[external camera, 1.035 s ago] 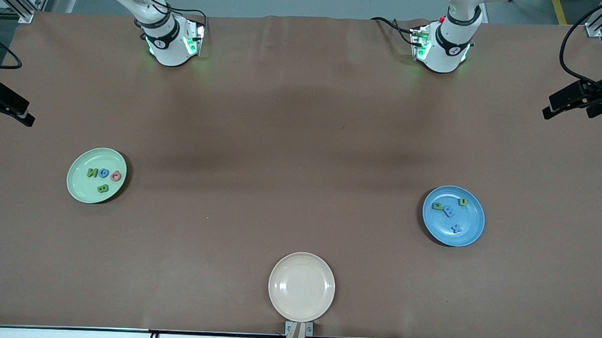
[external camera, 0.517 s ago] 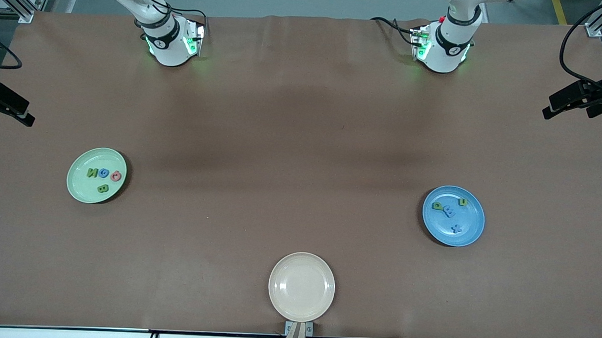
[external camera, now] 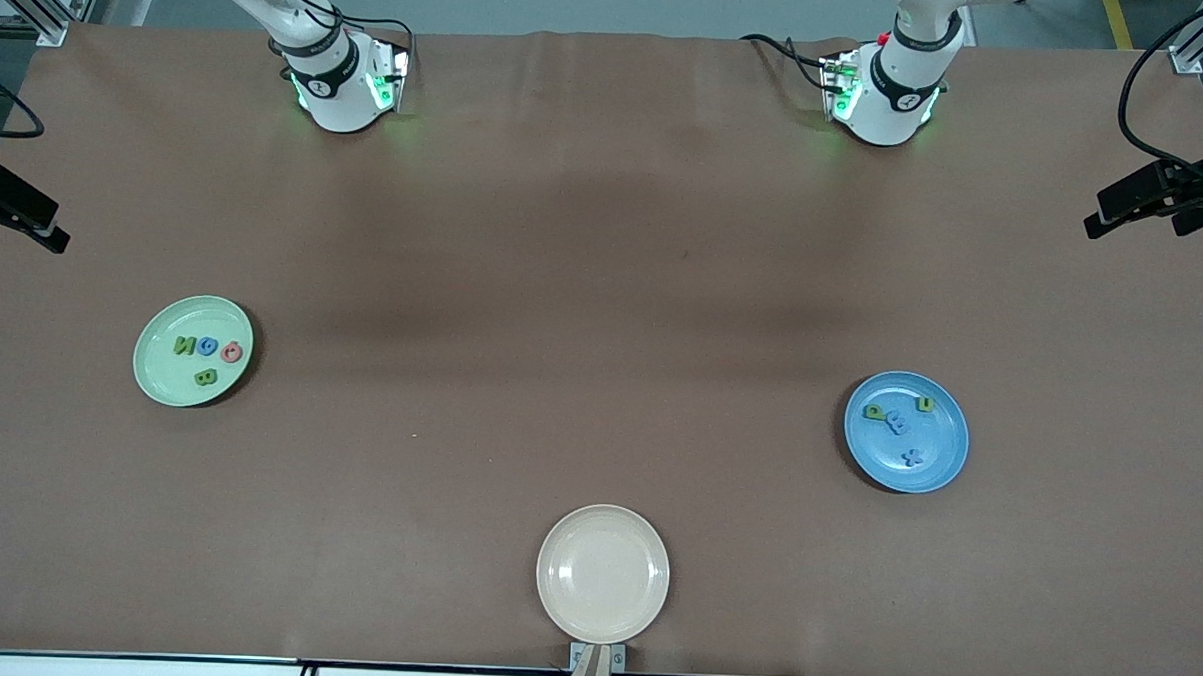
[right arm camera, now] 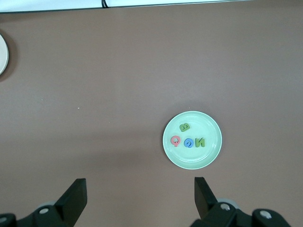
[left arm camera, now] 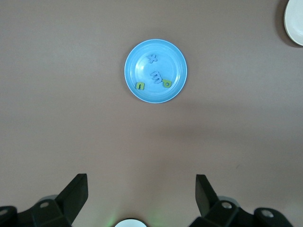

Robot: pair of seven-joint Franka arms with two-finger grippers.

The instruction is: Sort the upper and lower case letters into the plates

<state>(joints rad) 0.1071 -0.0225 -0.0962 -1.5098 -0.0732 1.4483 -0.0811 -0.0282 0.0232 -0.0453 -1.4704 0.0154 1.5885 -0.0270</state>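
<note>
Cut off at the edges, small but readable

Both arms leave the front view's top edge above their bases, but both tools show at its side edges. In the wrist views, each tool's fingers (left arm camera: pixel 75 196) (right arm camera: pixel 75 196) run off the bottom edge. The cream plate (left arm camera: pixel 294 21) is clipped at that frame's upper right corner. The blue plate's (external camera: pixel 942 468) small letters (external camera: pixel 899 421) can be read there.

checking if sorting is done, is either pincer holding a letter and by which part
Nothing is held. The left pincer and right pincer are both open and empty, high over bare table. All letters lie in the blue plate and green plate.
</note>
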